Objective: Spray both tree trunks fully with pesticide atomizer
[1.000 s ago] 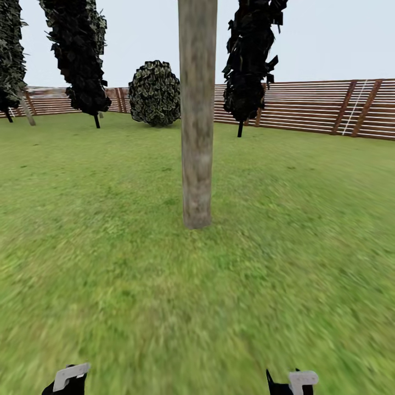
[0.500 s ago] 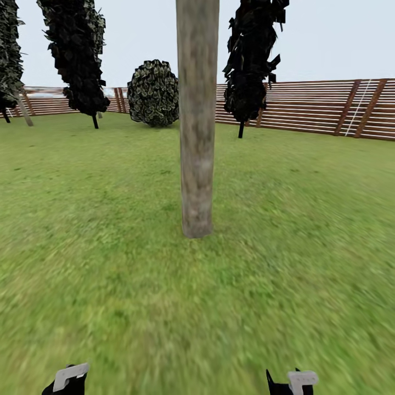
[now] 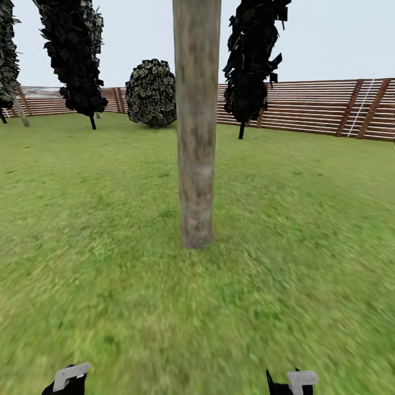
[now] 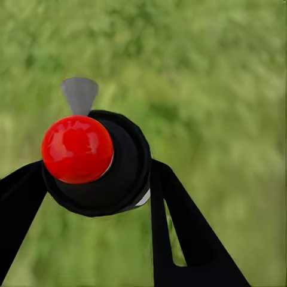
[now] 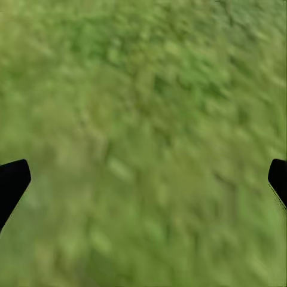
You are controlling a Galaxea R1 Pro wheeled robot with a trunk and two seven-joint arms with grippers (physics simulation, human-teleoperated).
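Left end effector (image 4: 95,179) clamped on the atomizer (image 4: 95,164), right end effector (image 5: 143,179) spread apart, tree trunk (image 3: 196,137) ahead of both.

Closer to the tree
The tree trunk (image 3: 196,131) looms wider and its base sits lower as the camera nears.

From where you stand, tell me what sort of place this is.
A fenced garden, by the look of it: green lawn underfoot, a brown slatted wooden fence along the far edge, and a thick bare tree trunk straight ahead, with dark-leaved trees and a round bush behind it.
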